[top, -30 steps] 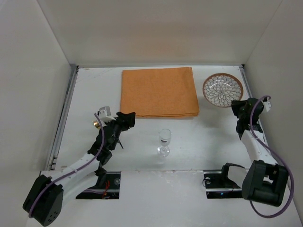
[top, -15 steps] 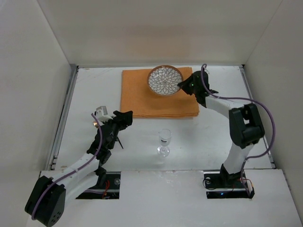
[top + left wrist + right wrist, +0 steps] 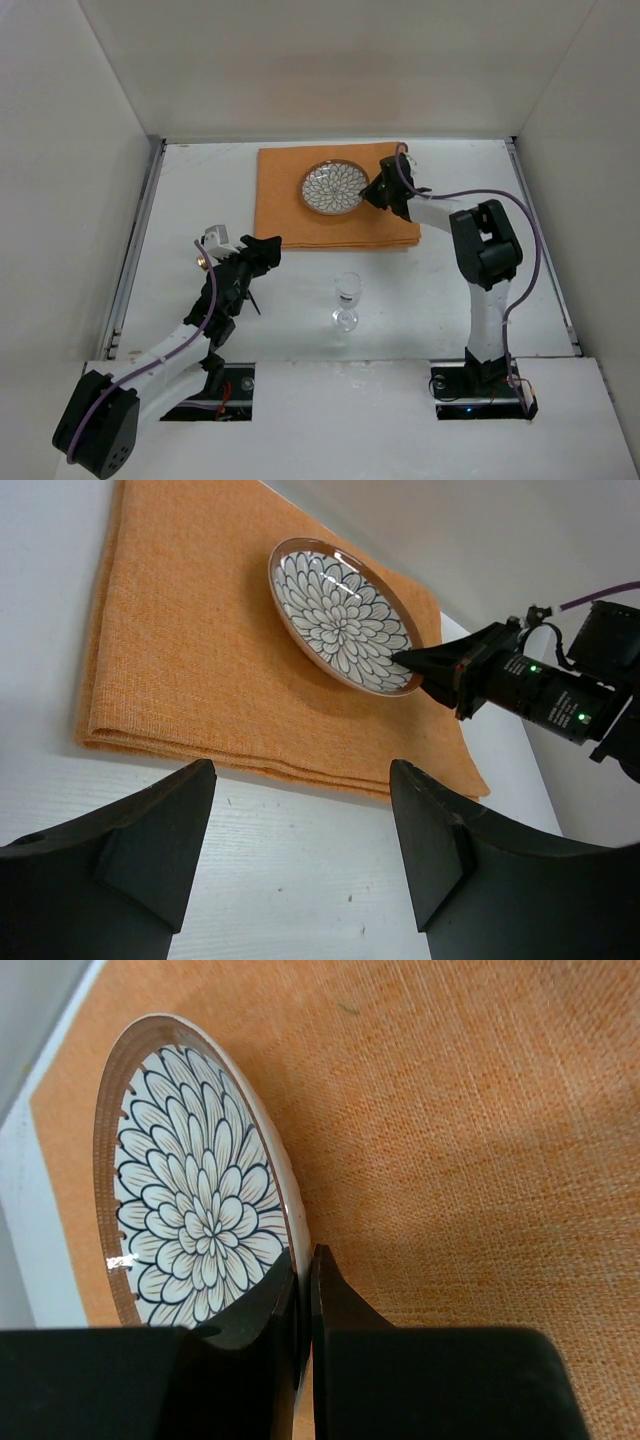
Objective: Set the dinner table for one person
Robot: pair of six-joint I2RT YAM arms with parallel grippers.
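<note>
The right hand (image 3: 372, 192) pinches the rim of a tilted floral plate (image 3: 333, 187) over the orange placemat (image 3: 300, 215); the left hand (image 3: 265, 248) gapes empty.

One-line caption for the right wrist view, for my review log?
Right gripper pinches the rim of a tilted flower-patterned plate over the orange placemat.

an orange cloth placemat (image 3: 290, 215) lies flat and folded. around its middle sits a brown-rimmed plate (image 3: 333, 187) with a dark flower pattern. a clear wine glass (image 3: 347, 300) stands upright, apart from the placemat's near edge
</note>
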